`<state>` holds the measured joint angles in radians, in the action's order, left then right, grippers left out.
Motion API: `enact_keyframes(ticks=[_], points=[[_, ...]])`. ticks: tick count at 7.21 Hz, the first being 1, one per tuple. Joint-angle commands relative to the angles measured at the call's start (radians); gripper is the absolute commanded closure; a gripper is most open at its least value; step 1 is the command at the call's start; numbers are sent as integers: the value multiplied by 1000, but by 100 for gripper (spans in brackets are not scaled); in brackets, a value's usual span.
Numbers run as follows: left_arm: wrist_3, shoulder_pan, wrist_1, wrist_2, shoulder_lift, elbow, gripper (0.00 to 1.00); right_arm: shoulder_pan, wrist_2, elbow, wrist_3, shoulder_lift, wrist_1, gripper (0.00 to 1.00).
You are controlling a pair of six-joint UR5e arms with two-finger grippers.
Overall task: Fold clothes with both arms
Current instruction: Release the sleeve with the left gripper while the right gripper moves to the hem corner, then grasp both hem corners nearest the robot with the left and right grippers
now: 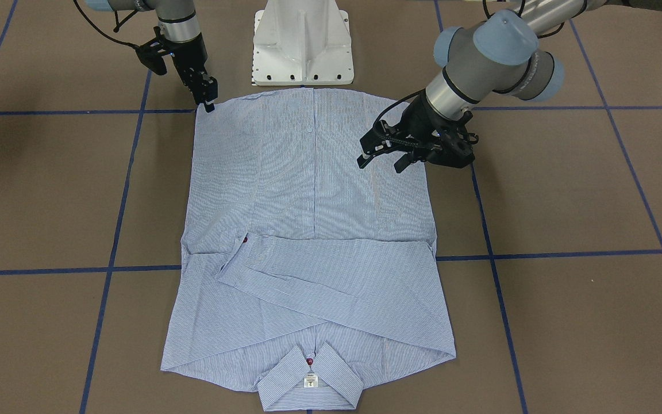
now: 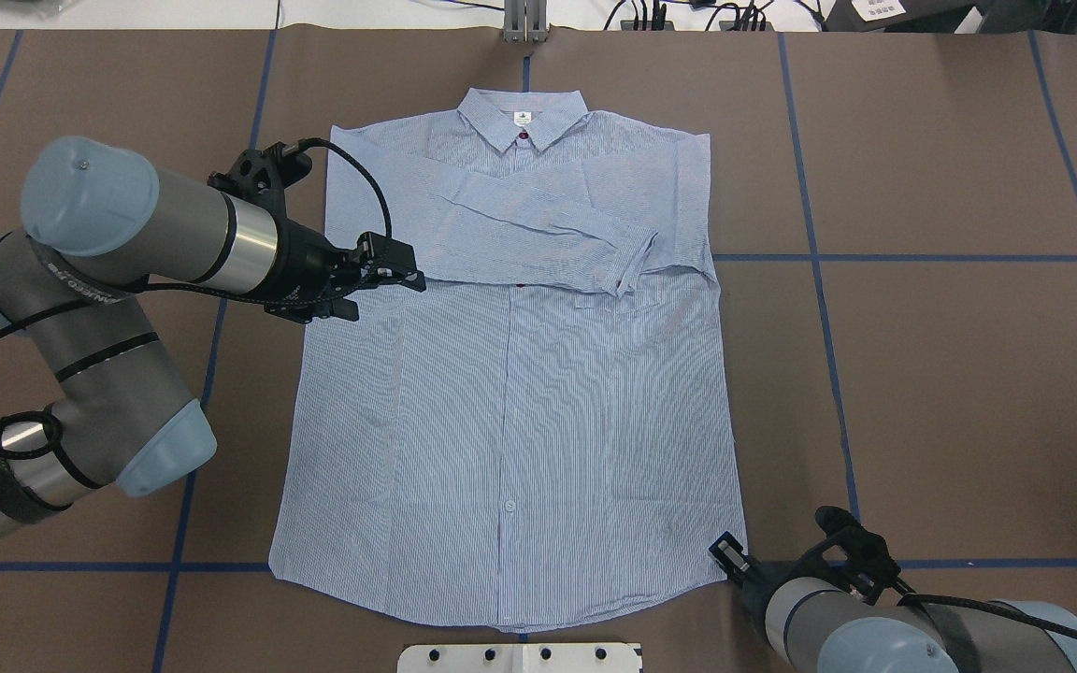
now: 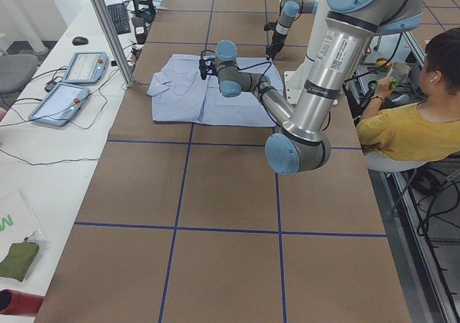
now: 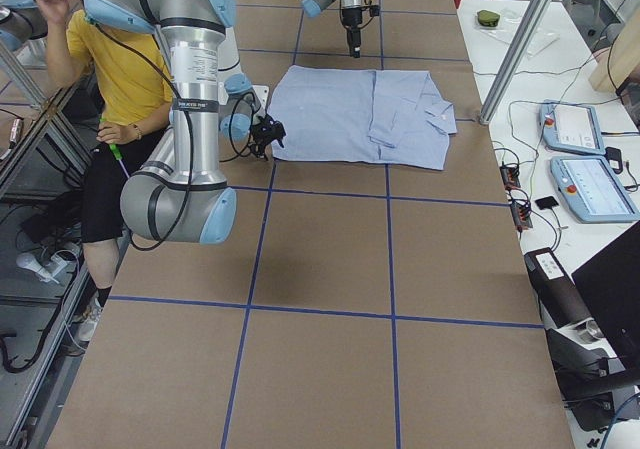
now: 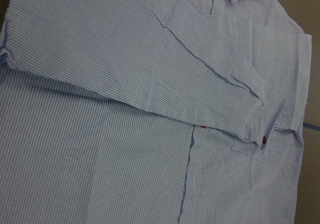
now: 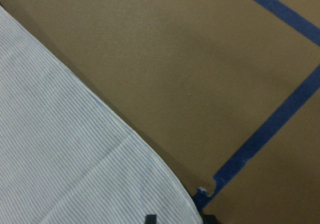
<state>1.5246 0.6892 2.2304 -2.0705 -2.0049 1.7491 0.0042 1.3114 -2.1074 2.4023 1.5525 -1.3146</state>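
The light blue striped shirt [image 1: 314, 190] lies flat and front up on the brown table, collar [image 2: 522, 120] on the far side from me. Both sleeves [image 2: 538, 229] are folded across the chest; one cuff with a red button shows in the left wrist view [image 5: 267, 126]. My left gripper [image 1: 380, 164] is open and empty, hovering over the shirt's side edge just below the folded sleeves [image 2: 389, 292]. My right gripper [image 1: 209, 104] stands at the shirt's near hem corner [image 2: 730, 558]. In the right wrist view its tips are slightly apart with the corner [image 6: 165, 184] between them.
The white pedestal base [image 1: 302, 46] stands just beyond the hem. Blue tape lines [image 2: 819, 257] cross the table. A seated person in yellow [image 3: 402, 129] is beside the base. Two tablets [image 4: 590, 159] and cables lie on the white side table past the collar.
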Motion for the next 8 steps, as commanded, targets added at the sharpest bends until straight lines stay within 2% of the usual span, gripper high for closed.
enact_keyframes(ticks=[1,2,3,4,5,7,8], points=[[31,-10,-1,50,-1,-3,1,5,0,-8,5,6,0,100],[49,-17,-3,58,-3,15,1,7,0,-26,5,9,-2,100],[118,-69,-3,88,38,53,1,10,0,-35,5,9,-2,100],[173,-138,-15,157,119,134,1,14,0,-40,5,11,-3,100],[172,-201,-14,165,209,201,1,19,2,-40,5,11,-3,100],[189,-331,-17,318,296,243,1,19,2,-42,5,8,-3,100],[190,-333,-15,322,392,288,11,17,2,-42,5,5,-3,100]])
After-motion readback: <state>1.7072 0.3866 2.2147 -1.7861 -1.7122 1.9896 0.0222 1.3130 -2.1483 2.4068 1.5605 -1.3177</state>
